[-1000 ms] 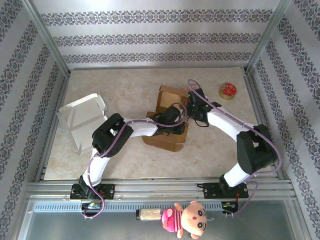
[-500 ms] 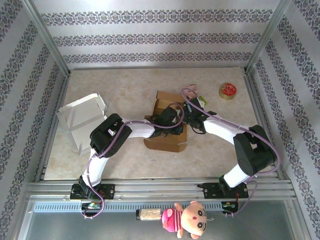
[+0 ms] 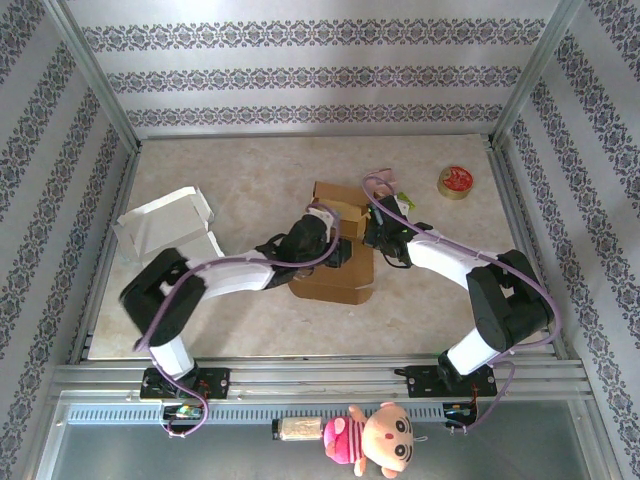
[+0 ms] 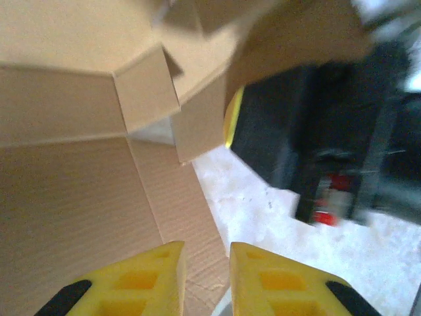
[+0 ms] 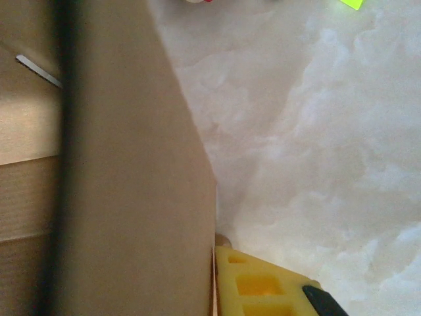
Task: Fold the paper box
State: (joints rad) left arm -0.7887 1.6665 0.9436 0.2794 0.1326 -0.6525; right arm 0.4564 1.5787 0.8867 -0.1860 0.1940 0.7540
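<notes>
In the top view, the cardboard box (image 3: 335, 275) is lying near the middle of the table (image 3: 240, 175), its flaps half raised, and both arms are covering much of its centre. The left gripper (image 3: 338, 248) is reaching in over the box from the left, and the right gripper (image 3: 375, 235) is meeting the box's right side. From above, the arms and cables are hiding the fingertips of both.

The left wrist camera is looking into the box's brown interior (image 4: 79, 197), where a small flap (image 4: 146, 92) is standing at the corner. The far flaps and a black arm (image 4: 329, 131) beyond them are blurring badly, and the lower frame edge is cutting the yellow fingers (image 4: 148, 276) off. The left gripper (image 4: 206, 257) is holding its jaws a narrow gap apart, just over the edge of the box's floor panel. Nothing is showing clearly between them.

In the right wrist view, a tall blurred box wall (image 5: 125, 171) is blocking the left half. One yellow finger (image 5: 260, 286) is sitting right against that wall's lower edge, cropped by the frame. The wall is hiding the other finger, so I cannot tell how the right jaws are standing.

A white box (image 3: 165, 240) is sitting well apart at the left, and a roll of tape (image 3: 456, 182) at the far right.
</notes>
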